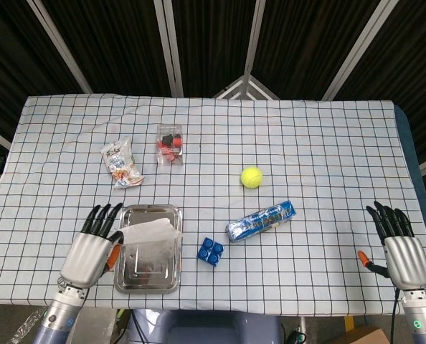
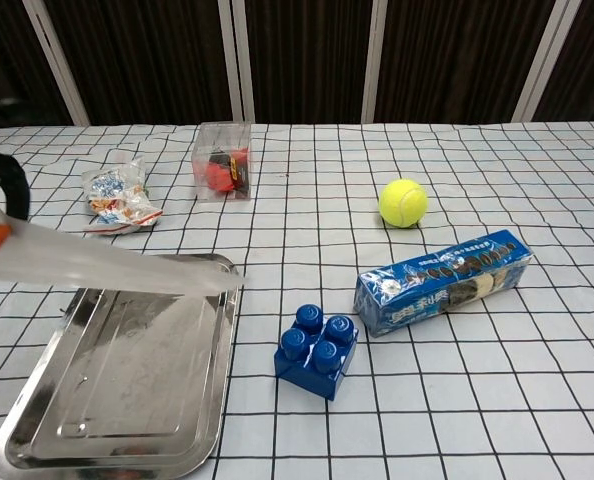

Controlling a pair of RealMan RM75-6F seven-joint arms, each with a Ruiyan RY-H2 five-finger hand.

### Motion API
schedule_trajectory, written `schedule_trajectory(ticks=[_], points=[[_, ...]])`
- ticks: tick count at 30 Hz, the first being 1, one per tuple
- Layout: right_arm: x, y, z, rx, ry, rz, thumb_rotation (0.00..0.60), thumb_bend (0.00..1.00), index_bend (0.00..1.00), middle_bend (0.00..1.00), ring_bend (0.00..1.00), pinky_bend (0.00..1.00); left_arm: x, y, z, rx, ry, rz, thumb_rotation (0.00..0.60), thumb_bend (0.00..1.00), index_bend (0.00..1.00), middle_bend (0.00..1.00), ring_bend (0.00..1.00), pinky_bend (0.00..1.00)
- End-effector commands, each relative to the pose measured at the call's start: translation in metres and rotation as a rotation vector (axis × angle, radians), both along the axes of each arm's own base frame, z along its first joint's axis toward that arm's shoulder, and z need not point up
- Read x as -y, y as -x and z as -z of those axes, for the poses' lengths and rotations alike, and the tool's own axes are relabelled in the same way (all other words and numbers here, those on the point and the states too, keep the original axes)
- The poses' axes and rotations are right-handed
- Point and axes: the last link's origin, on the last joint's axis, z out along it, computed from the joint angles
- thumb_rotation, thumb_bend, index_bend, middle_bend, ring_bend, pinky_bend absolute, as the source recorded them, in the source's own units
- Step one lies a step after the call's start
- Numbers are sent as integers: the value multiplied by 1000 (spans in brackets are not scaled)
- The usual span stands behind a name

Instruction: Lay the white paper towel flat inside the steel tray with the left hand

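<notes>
Above the steel tray [image 1: 148, 276], the left hand [image 1: 91, 247] pinches a white paper towel [image 1: 147, 232], held off the tray floor. In the chest view the hand is mostly cut off. The right hand [image 1: 399, 247] rests splayed, holding nothing.

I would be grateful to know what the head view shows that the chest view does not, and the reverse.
Only the head view shows the right hand resting open at the table's edge, and most of the left hand gripping the white paper towel at its left end, over the steel tray.

Only the chest view shows that the towel hangs above the tray rather than lying in it; there, only a sliver of the left hand shows at the frame's left edge.

Both show the tennis ball, blue brick and cookie pack.
</notes>
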Motion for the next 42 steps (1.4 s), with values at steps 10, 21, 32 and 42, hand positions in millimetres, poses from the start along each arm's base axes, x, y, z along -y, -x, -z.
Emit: schedule_trajectory(ticks=[10, 21, 32, 42], points=[[0, -1, 1, -4, -7, -6, 600, 313, 0, 0, 0, 0, 17, 15, 22, -66, 46, -84, 600, 546, 525, 0, 0, 0], [0, 0, 2, -10, -12, 2, 600, 313, 0, 0, 0, 0, 34, 27, 32, -108, 135, -165, 600, 497, 462, 0, 0, 0], [0, 0, 2, -12, -12, 2, 600, 314, 0, 0, 0, 0, 33, 23, 24, -56, 237, -173, 600, 161, 28, 0, 0, 0], [-1, -1, 2, -10, -13, 2, 600, 314, 0, 0, 0, 0, 2, 22, -9, -235, 353, -4, 600, 456, 0, 0, 0, 0]])
